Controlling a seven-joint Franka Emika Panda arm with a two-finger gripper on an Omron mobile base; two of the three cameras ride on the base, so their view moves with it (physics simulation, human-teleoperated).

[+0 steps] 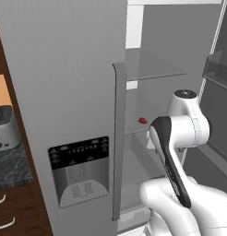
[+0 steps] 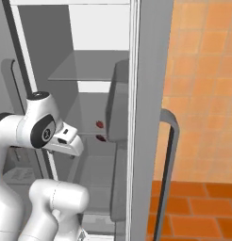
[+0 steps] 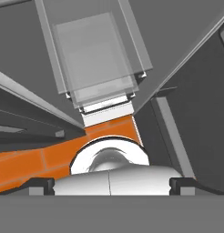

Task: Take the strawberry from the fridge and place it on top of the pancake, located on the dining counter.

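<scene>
Inside the open fridge (image 1: 64, 69), the strawberry (image 1: 142, 120) lies on a glass shelf (image 1: 154, 67), mid-frame in the left base view and as a small red spot (image 2: 99, 124) at centre in the right base view. At the middle left of the right base view, the gripper (image 2: 70, 142) hangs in front of the shelves, well apart from the berry. In the hand view its dark fingertips (image 3: 41, 184) stand wide apart at the bottom corners, spread and holding nothing, over stacked shelves and orange floor (image 3: 32, 164).
</scene>
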